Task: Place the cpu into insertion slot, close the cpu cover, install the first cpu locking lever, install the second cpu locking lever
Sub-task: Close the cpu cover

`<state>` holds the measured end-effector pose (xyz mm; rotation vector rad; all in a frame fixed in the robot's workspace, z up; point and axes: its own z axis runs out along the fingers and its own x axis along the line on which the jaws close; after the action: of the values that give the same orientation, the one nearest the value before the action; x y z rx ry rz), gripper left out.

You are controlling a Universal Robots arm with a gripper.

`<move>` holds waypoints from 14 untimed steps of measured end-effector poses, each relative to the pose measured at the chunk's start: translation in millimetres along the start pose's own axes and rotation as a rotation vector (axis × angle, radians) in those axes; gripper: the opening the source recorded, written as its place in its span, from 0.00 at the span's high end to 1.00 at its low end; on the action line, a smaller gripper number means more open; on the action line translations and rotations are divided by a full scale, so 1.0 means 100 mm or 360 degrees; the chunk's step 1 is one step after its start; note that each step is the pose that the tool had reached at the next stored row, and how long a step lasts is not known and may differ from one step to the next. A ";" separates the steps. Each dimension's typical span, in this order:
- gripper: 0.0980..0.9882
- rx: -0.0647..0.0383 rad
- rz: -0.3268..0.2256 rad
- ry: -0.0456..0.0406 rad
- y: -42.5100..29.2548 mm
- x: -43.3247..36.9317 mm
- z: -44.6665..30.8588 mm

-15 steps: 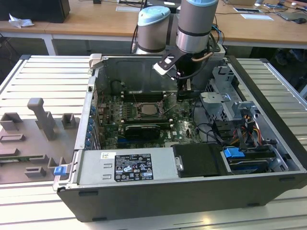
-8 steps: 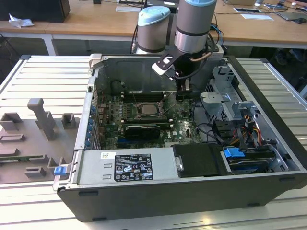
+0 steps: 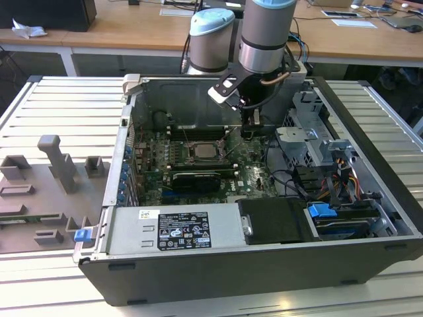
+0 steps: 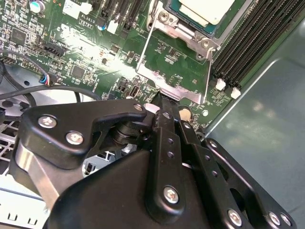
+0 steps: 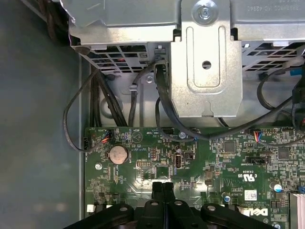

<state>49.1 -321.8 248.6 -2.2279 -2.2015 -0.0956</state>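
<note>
1. The end effector (image 3: 250,127) hangs inside the computer case (image 3: 370,172), its fingers pressed together and nothing held.
2. The cpu (image 4: 206,10) is seated in the insertion slot (image 3: 201,160), at 8 o'clock of the end effector in the exterior view. The cpu cover (image 4: 183,31) appears down.
3. A locking lever (image 4: 208,71) is judged the step in hand. Pressure is best applied at the wire's end, kept off the board.
4. The drive cage (image 3: 307,142) at 3 o'clock and the cables (image 3: 281,177) at 4 o'clock crowd the wrist.

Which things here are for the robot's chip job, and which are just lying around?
For the job:
cpu
insertion slot
gripper

Just lying around:
coin battery
black cables
grey blocks
blue clip
</note>
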 end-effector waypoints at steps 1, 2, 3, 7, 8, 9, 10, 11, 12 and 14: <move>0.99 0.0000 0.0000 0.0000 -0.001 0.000 0.000; 0.99 0.0000 0.0000 0.0000 -0.003 0.000 0.000; 0.99 0.0000 0.0000 0.0000 -0.004 0.000 0.000; 0.99 0.0000 0.0000 0.0000 -0.010 0.000 0.000; 0.99 0.0000 0.0000 0.0000 -0.011 0.000 0.000; 0.99 0.0000 0.0000 0.0000 -0.013 0.000 0.000; 0.99 0.0000 0.0000 0.0000 -0.015 0.000 0.000; 0.99 0.0000 0.0000 0.0000 -0.017 0.000 -0.001; 0.99 0.0000 0.0000 0.0000 -0.019 0.000 -0.001; 0.99 0.0000 0.0000 0.0000 -0.023 0.000 -0.001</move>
<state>46.8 -321.7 248.6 -2.2279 -2.2015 -0.0955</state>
